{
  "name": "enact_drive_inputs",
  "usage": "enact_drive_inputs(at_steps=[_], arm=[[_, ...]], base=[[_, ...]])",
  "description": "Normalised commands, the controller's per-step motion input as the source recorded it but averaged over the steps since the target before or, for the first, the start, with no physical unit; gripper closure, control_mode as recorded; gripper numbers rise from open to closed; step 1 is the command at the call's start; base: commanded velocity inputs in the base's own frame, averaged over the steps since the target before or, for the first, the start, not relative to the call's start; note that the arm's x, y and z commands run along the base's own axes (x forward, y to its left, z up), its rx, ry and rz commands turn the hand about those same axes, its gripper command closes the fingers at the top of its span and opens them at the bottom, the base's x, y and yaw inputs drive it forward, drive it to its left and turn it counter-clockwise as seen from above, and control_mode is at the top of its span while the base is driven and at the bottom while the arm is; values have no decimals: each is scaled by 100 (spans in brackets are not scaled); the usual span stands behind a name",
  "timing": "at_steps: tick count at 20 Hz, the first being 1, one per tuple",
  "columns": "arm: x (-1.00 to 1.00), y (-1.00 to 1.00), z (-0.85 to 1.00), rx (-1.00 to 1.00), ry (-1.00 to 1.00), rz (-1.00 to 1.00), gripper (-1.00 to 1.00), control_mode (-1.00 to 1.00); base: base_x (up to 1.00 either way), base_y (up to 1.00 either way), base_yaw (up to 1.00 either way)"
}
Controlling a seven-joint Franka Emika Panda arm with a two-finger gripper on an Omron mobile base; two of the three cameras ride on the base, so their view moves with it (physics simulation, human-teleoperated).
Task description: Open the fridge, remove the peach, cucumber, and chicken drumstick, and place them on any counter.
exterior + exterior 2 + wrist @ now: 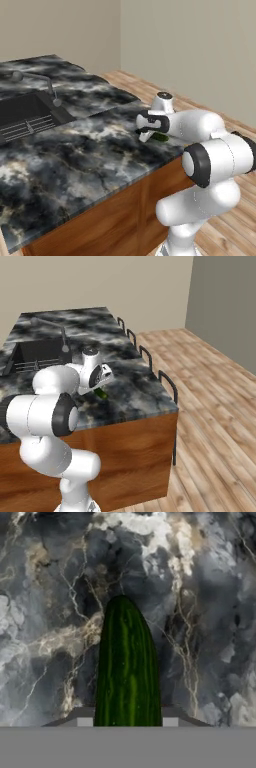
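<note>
Left base view: the gripper [150, 131] is grasping the cucumber [160, 136] over the counter [75, 160], near its right edge; the sink [27, 116] is lying far left.

Right base view: the cucumber [100, 392] is hanging above marble, floor [215, 406] lying open to the right.

Hand view: the cucumber [127, 667] is sitting between the jaws.

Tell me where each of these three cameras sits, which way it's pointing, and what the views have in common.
Left base view: behind the arm, to its left, looking forward and down over the counter and sink; the white arm rises lower right.
Right base view: behind, to its right, same counter; the arm rises lower left.
Hand view: on the hand, looking along the gripper at the marbled top; the cucumber lies between the finger tips.
Shared: all three show the cucumber and counter.
</note>
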Motion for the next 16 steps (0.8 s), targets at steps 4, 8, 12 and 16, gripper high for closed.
enact_drive_inputs(at_steps=[4,8,12,16], arm=[[40,17,-31,-1,5,0,100,-100],[28,3,-39,0,0,0,100,-100],[31,0,-38,0,0,0,100,-100],[25,0,-38,0,0,0,100,-100]], base=[[0,0,0],[0,0,0],[0,0,0],[0,0,0]])
